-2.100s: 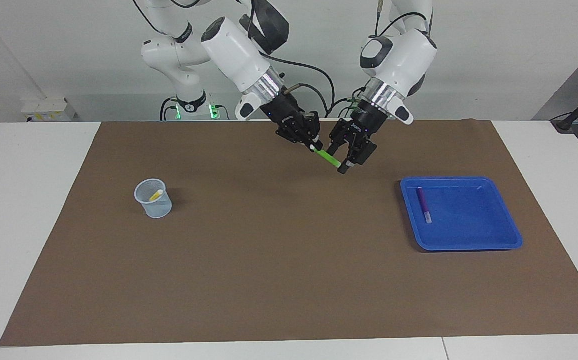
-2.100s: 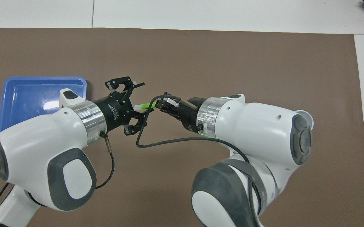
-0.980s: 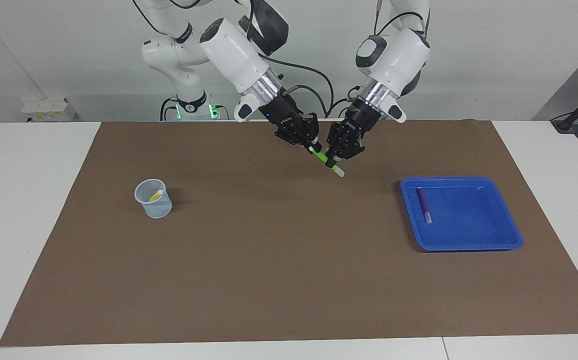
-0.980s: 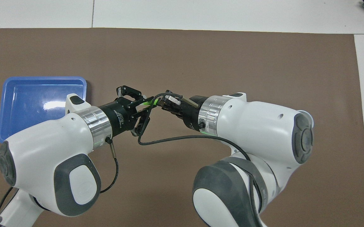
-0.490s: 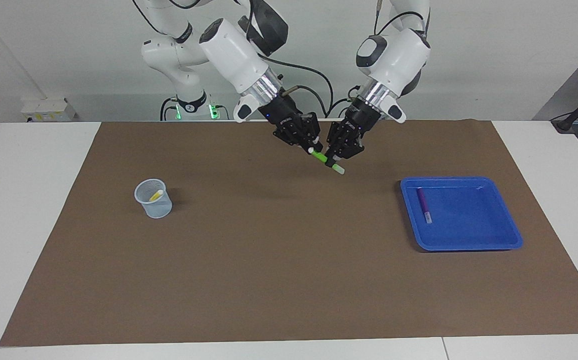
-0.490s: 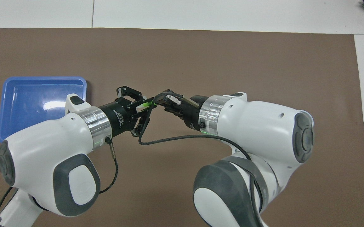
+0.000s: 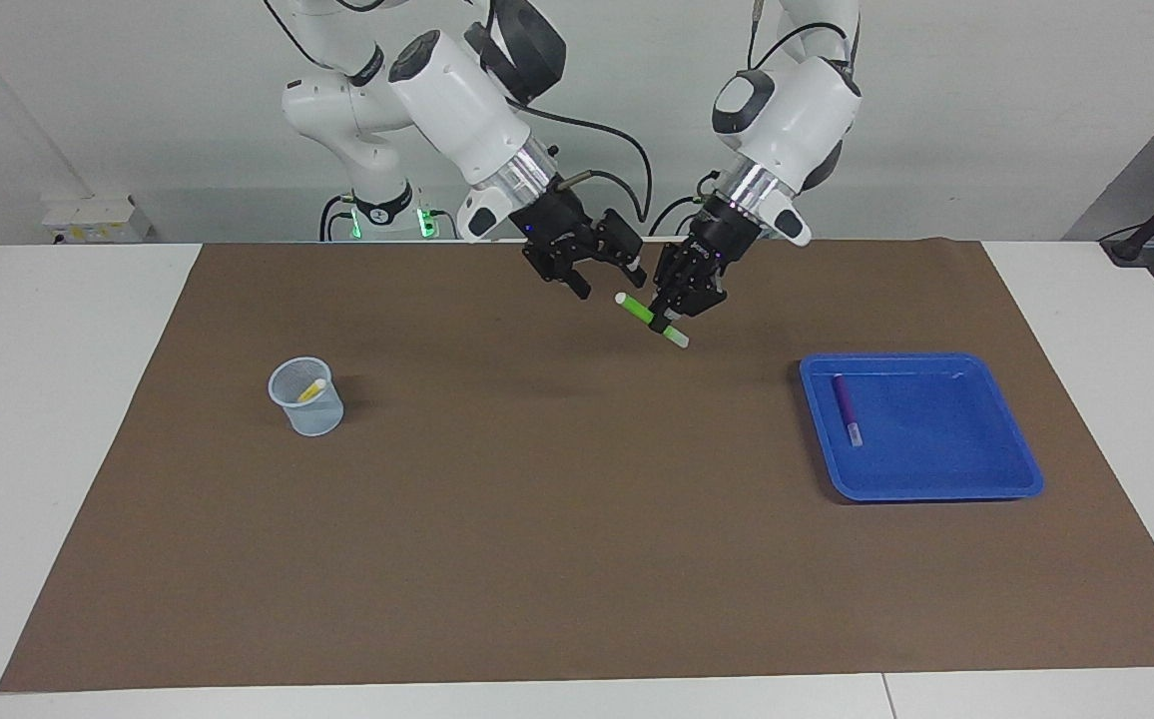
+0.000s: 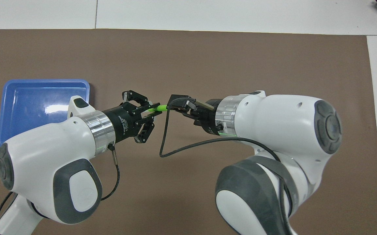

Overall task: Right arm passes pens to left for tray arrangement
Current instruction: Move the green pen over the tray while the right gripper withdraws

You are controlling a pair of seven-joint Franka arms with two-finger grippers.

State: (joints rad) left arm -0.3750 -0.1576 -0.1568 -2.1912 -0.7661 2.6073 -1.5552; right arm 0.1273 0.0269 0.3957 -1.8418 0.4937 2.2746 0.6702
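In the upper middle of the frame, the left gripper point(image 7: 670, 312) has its jaws clenched on the green pen point(image 7: 649, 318). The right gripper point(image 7: 609, 280), just beside, has its jaws released. The purple pen point(image 7: 846, 406) lies in the blue tray point(image 7: 986, 471) at the right, and the yellow pen point(image 7: 311, 389) stands in the cup point(image 7: 308, 413) at the left.

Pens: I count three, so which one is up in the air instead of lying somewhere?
The green pen, clamped by the left gripper above the mat. The purple pen lies in the blue tray; the yellow pen sits in the cup.
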